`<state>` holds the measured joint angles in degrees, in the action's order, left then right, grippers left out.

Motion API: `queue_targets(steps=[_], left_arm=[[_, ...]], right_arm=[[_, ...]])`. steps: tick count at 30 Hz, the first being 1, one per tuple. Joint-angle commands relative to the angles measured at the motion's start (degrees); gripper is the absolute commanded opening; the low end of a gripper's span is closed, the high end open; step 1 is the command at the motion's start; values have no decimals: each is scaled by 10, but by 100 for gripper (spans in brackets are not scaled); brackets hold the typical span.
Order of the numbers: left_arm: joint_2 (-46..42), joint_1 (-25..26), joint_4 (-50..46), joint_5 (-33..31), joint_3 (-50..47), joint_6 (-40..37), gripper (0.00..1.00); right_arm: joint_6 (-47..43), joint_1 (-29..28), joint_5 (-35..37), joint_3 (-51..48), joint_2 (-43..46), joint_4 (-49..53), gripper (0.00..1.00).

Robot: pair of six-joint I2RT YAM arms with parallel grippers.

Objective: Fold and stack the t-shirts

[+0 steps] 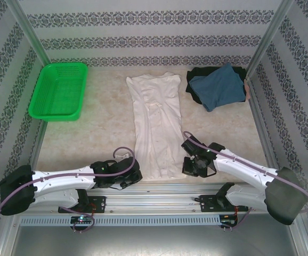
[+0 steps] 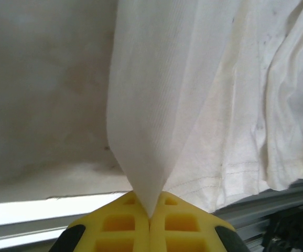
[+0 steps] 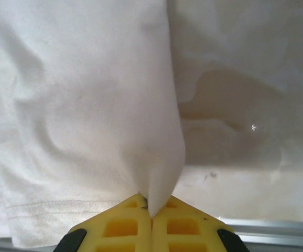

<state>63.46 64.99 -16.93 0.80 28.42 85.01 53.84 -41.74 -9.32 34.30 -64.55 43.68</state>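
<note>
Cream cotton t-shirt [image 1: 155, 125], lying as a long narrow strip down the frame's centre, is seemingly awaiting its crosswise fold. A teal-blue cloth shirt [image 1: 220, 89] is lying heaped on a black cloth shirt [image 1: 197, 74] at upper right; nothing is stacked neatly yet. The left gripper [image 2: 150, 215] and right gripper [image 3: 151, 212] are each pinching the strip's near hem. No readable writing is showing.

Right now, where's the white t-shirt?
In the top view the white t-shirt lies lengthwise mid-table, green basket far left, teal shirt far right; left gripper and right gripper pinch its near hem.
</note>
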Motion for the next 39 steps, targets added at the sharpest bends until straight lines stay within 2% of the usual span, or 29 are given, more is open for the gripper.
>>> queue_targets(steps=[1, 6, 10, 13, 16, 26, 33, 39], left_arm=[[-21, 18, -70, -10, 18, 20, 0], [-22, 11, -79, -23, 55, 10, 0], [-24, -21, -72, -15, 89, -13, 0], [-27, -75, -102, 7, 126, -61, 0], [-25, -138, -93, 45, 143, -98, 0], [67, -310, -82, 163, 240, -226, 0], [145, -388, -62, 225, 291, -277, 0], [214, -432, -71, 261, 355, -325, 0]], right_arm=[[31, -12, -6, -12, 24, 37, 0], [12, -10, -6, 28, 21, 43, 0], [-16, 3, -8, 87, -2, 58, 0], [-46, 33, -25, 129, -28, 60, 0], [-84, 65, -38, 178, -68, 61, 0], [-171, 134, -68, 362, -228, 75, 0], [-206, 171, -72, 467, -326, 90, 0], [-219, 197, -73, 522, -381, 94, 0]])
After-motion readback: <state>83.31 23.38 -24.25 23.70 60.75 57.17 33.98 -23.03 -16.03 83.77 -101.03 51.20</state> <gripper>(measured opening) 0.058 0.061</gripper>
